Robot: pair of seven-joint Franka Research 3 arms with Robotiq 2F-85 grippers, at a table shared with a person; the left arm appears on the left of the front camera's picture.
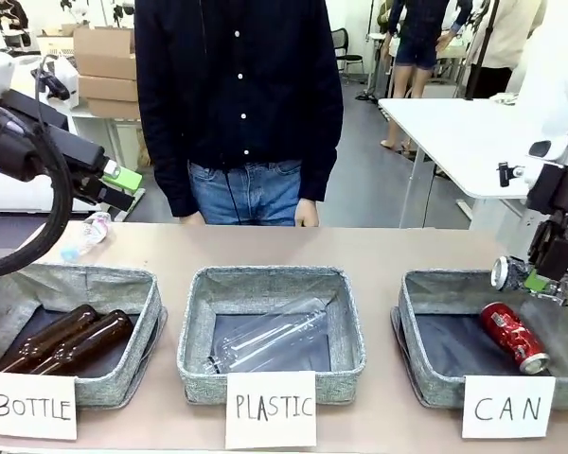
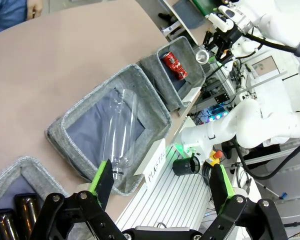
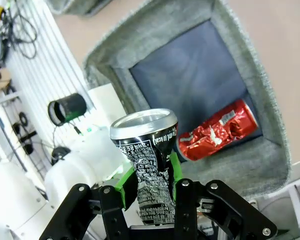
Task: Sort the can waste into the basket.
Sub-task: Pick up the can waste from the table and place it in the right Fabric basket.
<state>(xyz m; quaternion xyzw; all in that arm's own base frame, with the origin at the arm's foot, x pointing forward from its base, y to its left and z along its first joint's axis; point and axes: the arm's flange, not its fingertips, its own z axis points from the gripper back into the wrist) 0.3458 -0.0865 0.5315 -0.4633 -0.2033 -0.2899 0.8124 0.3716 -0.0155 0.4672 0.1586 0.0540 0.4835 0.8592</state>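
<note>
The dark can (image 3: 149, 165) is pinched tight between the green pads of the right gripper (image 3: 149, 187), dented in at the waist, its silver top up in the right wrist view. In the front view that gripper (image 1: 547, 281) holds it above the CAN basket (image 1: 418, 317), over the basket's far right corner. Down inside lies the red can (image 1: 513, 337) on its side on the dark lining, towards the right wall. The white CAN card (image 1: 507, 406) leans on the basket's front wall, near the table's front edge. Next basket over, the PLASTIC one (image 1: 197, 331), holds a clear plastic bottle (image 1: 270, 339) lying flat. At the left end, the BOTTLE basket (image 1: 138, 312) has two brown glass bottles (image 1: 66, 342) side by side. The left gripper (image 1: 123, 180) hangs high over the table's far left, jaws wide apart, nothing between them. Beneath it, a clear plastic bottle (image 1: 85, 235) lies near the table's far left edge. A person in a dark shirt (image 1: 239, 85) stands at the far edge.
</note>
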